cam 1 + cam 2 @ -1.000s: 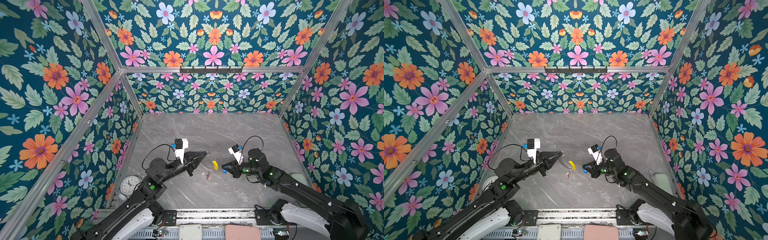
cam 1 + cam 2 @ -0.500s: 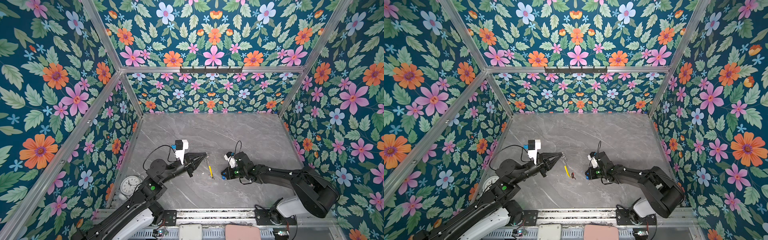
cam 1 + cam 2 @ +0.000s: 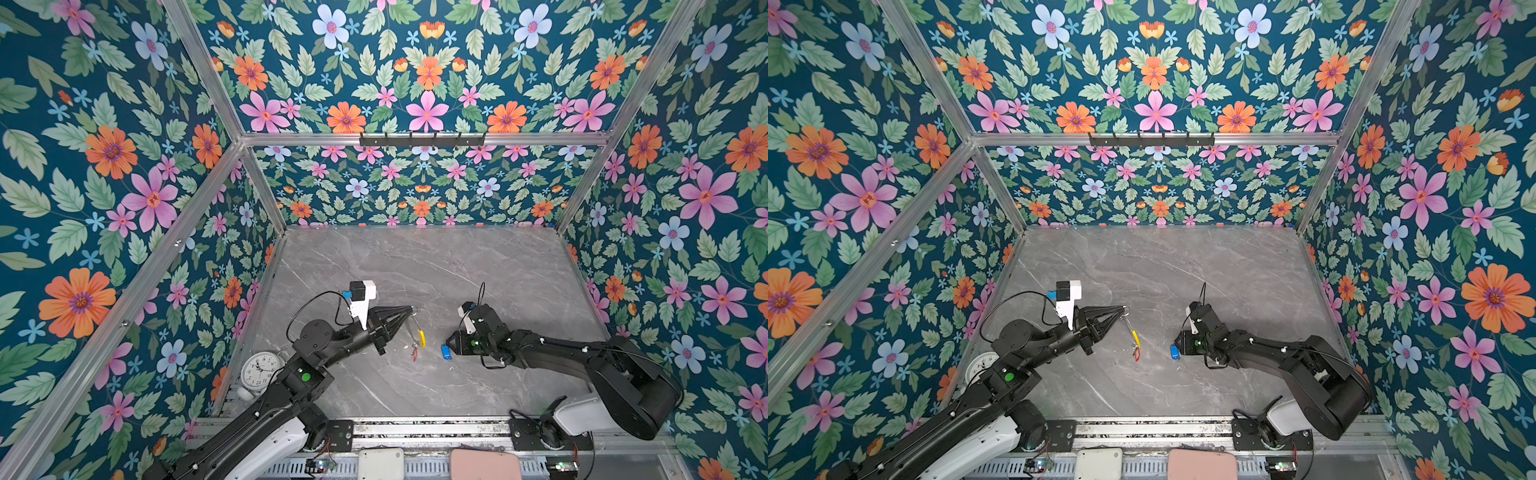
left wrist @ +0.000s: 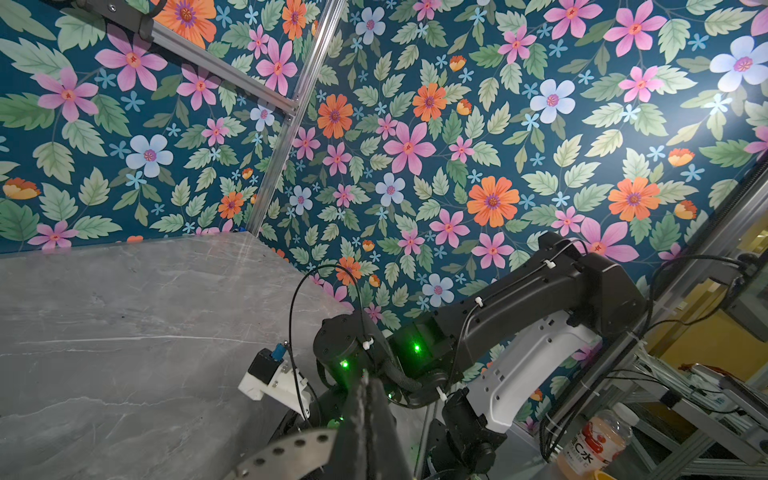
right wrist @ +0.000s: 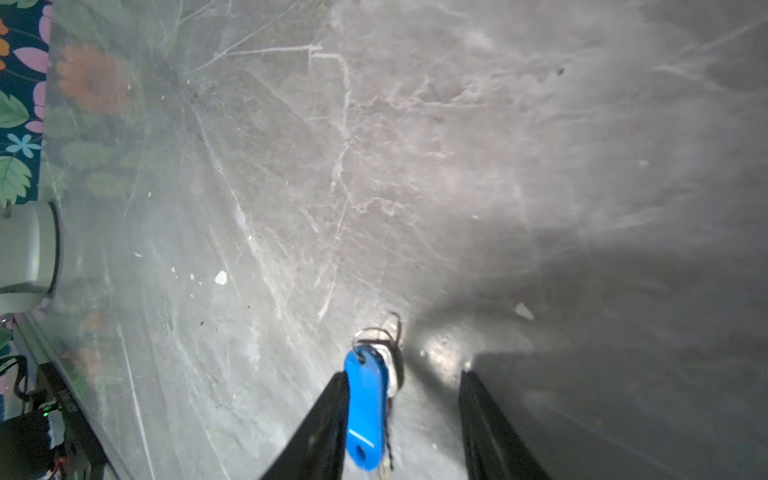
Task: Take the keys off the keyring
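The right pincer (image 5: 403, 374) has just spread its jaws low over the grey counter (image 3: 415, 266), letting go of the blue-tagged key (image 5: 365, 411) it was pinching a second ago. The key now leans against one finger (image 5: 328, 415), between the jaws, seemingly down on the stone. That leaves one key off the keyring (image 3: 417, 332). The left pincer (image 3: 409, 309), pressed together on the hoop's top, still holds it aloft, with the yellow sleeve (image 3: 422, 338) and the red-tagged key (image 3: 414, 354) dangling just below its tip, so one more is left to free, by my reckoning. Both top views show that hanging ring and the gap between the two pincers. Only the right wrist view shows the parted jaws and the small split ring (image 5: 376, 334) on the blue tag. The left wrist view shows neither key, only closed fingertips (image 4: 365, 411) and the opposite arm (image 4: 519, 299).
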### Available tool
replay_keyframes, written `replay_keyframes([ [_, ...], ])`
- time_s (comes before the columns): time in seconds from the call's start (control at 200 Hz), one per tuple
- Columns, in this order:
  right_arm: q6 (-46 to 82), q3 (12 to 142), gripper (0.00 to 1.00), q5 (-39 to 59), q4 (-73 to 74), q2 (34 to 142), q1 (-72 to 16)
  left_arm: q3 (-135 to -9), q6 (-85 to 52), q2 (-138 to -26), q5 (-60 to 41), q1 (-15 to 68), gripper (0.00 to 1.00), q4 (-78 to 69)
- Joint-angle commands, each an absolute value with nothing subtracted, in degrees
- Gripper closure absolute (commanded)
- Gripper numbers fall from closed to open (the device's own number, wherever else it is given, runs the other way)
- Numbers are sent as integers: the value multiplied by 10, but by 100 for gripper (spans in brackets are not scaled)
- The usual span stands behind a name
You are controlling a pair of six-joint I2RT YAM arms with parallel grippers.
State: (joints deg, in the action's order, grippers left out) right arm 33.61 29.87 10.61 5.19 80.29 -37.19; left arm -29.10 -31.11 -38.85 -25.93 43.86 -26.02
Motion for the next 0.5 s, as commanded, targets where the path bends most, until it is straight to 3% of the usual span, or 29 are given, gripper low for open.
replay_keyframes([
  [0.0,349,299,52,75,23,758,-374,-289,-314,-386,-253,438,100,-288],
  [0.25,268,311,41,49,15,557,-445,-282,-327,-385,-236,438,100,-298],
  [0.495,223,316,25,129,112,449,-496,-281,-333,-390,-233,438,100,-308],
])
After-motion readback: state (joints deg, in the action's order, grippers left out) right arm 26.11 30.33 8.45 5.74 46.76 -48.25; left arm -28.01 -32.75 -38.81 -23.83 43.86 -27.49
